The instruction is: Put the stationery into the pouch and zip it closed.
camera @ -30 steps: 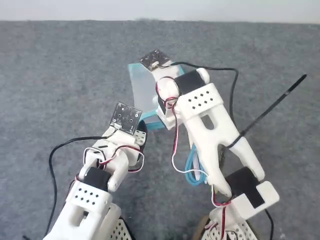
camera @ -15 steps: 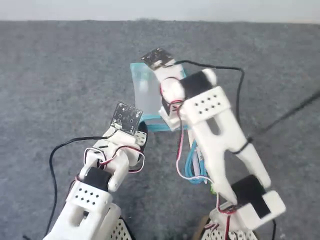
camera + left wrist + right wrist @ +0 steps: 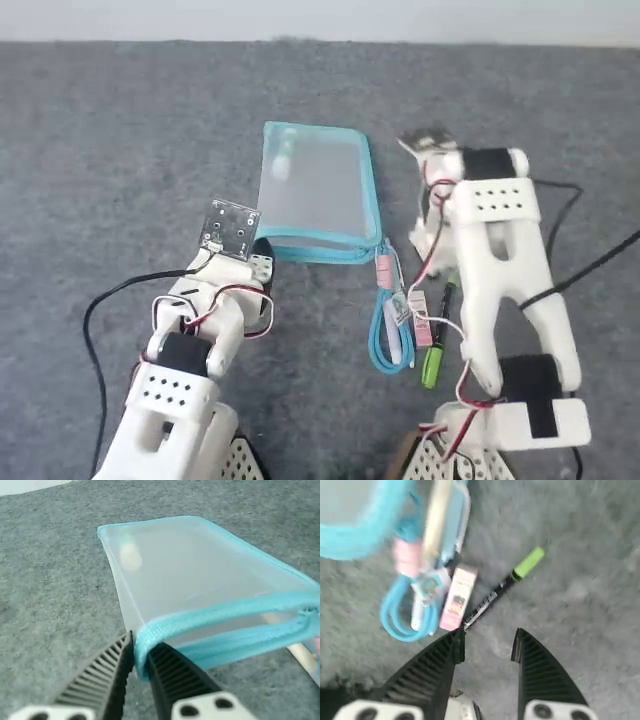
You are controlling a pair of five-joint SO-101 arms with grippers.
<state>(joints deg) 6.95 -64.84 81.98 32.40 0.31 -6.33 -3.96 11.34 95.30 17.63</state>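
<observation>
L arm [image 3: 185, 350] low, jaws on pouch [image 3: 315, 190]

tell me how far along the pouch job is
Early. Done: little; the pouch lies with its mouth apparently unzipped. In hand: the left gripper pinches its zipper corner, and the right gripper hangs open over the green-capped pen. Left: pen and blue cord lie outside, then zipping.
</observation>
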